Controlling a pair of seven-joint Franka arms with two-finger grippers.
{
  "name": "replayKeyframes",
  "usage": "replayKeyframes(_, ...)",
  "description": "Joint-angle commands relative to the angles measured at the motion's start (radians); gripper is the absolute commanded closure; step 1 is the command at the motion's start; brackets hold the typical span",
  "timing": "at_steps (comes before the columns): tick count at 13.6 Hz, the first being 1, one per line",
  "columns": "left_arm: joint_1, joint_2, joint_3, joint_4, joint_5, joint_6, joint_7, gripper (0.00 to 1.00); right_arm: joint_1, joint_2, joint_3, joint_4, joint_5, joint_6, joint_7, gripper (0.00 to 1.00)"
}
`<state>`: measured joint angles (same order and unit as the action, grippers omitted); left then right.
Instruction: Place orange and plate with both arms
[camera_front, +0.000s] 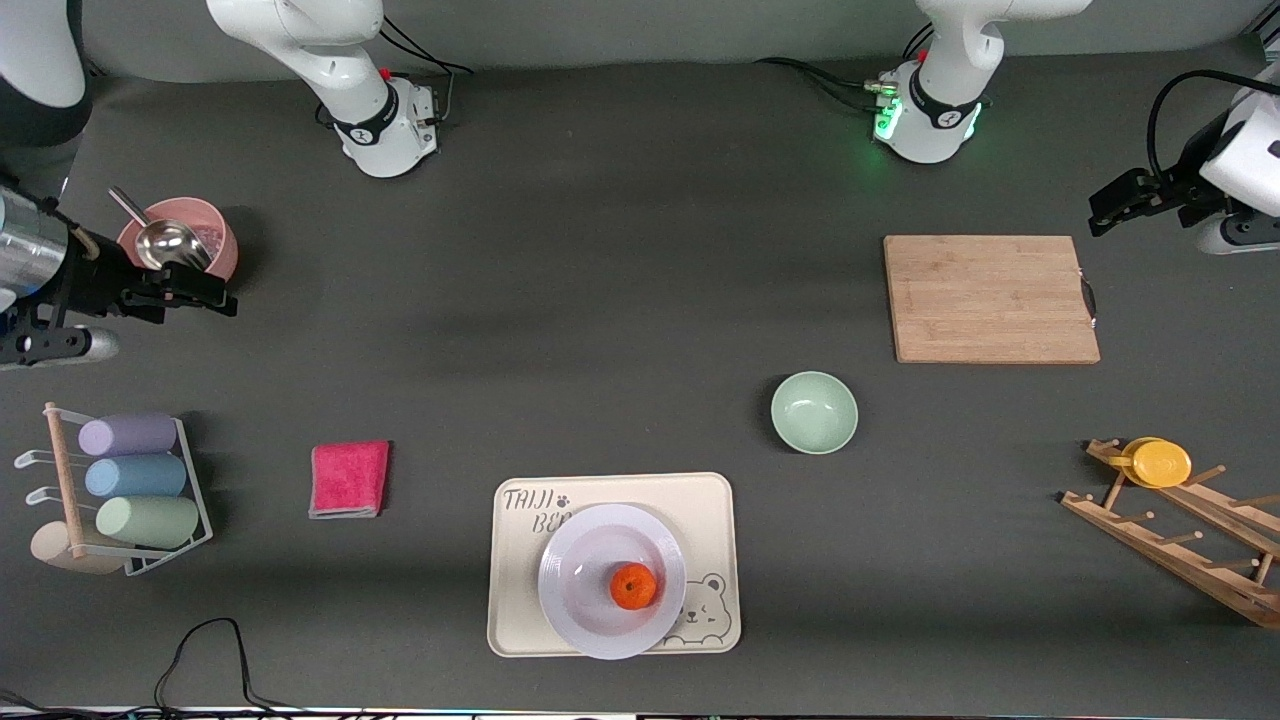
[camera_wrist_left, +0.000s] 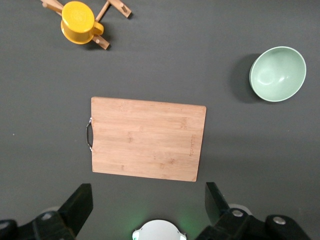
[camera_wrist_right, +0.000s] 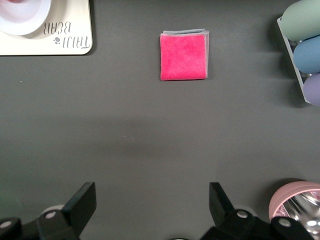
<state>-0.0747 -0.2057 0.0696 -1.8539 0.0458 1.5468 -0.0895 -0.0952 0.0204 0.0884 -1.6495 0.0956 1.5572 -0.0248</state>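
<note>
- The orange (camera_front: 633, 586) sits in the well of the plate (camera_front: 580, 560), just off its centre toward the bear print; it is round with no long axis, and a dark dimple on it faces up.
- The plate lies flat on the cream tray (camera_front: 710, 510), which rests on the desk (camera_front: 600, 300) close to the front camera, its long side running along the desk's length.
- A folded pink cloth (camera_front: 349, 479) lies beside the tray toward the right arm's end, and a rack of pastel cups (camera_front: 130, 480) stands nearer that end.
- A green bowl (camera_front: 814, 412) stands a little farther from the camera than the tray, toward the left arm's end; a wooden rack with a yellow cup (camera_front: 1160, 463) is at that end.
- A cutting board (camera_front: 990, 298) lies farther back.
- A pink bowl holding a metal scoop (camera_front: 178, 240) is at the right arm's end.
- The left claw (camera_wrist_left: 149, 205) hangs released over bare desk beside the cutting board, holding nothing.
- The right claw (camera_wrist_right: 152, 205) hangs released over bare desk near the pink bowl, holding nothing.
</note>
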Motion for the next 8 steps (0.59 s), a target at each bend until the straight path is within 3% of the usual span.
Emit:
replayKeyframes(1,0.007,0.0,0.0,0.016,-0.001,-0.025,-0.016,0.0,-0.086,-0.065,0.091,-0.058,-0.04,0.023,0.017,0.0)
replayKeyframes(3,0.132,0.002,-0.135,0.018,0.002,-0.025,-0.009,0.0,-0.083,-0.06,0.091,-0.059,-0.045,0.024,0.019,0.0)
replayKeyframes(8,0.134,0.0,-0.14,0.015,-0.009,-0.016,-0.018,0.0,-0.061,-0.036,0.094,-0.061,-0.094,0.043,0.075,0.0)
